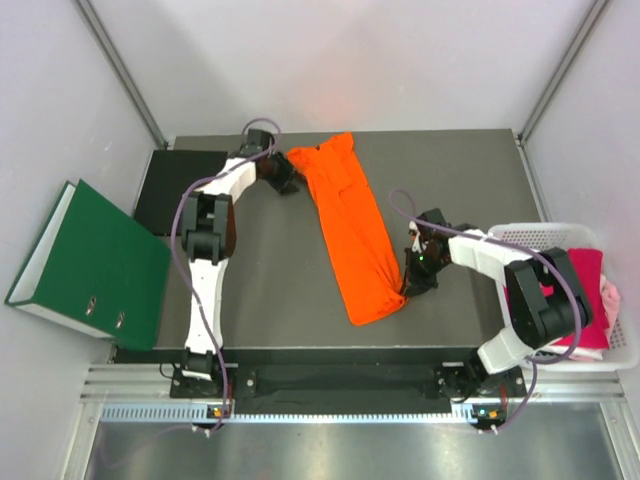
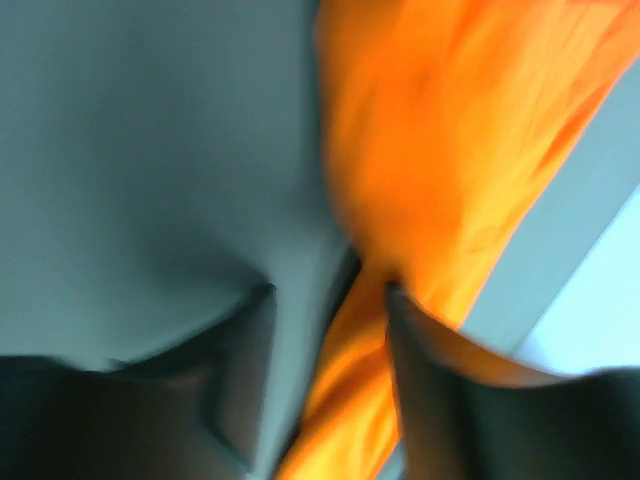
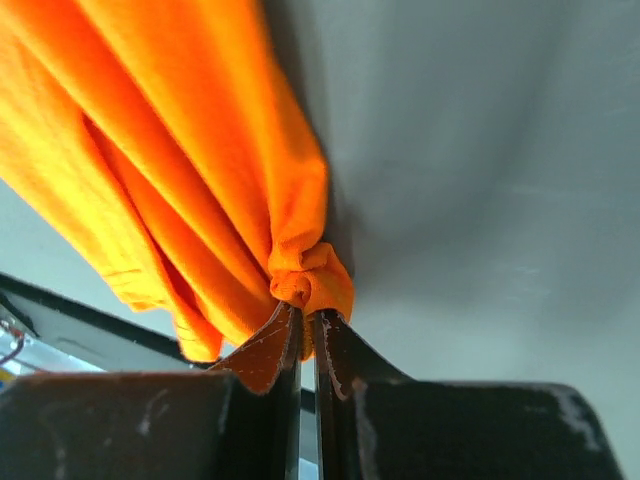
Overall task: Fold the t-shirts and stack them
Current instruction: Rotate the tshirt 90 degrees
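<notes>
The right gripper [image 3: 308, 318] has its jaws pinched on a bunched near corner of the orange t-shirt [image 1: 350, 235], which lies stretched along the table [image 1: 260, 300]. The left gripper [image 2: 325, 295] holds its jaws apart astride the far end.

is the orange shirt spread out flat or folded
Folded, not spread: the orange shirt lies as a long narrow strip on the table, bunched at its near end where the right gripper pinches it.

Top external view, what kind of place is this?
Probably a robot test cell, not a home: plain white wall panels on metal frame posts, two white robot arms bolted to a dark grey table, a bright orange cloth t-shirt laid out.
</notes>
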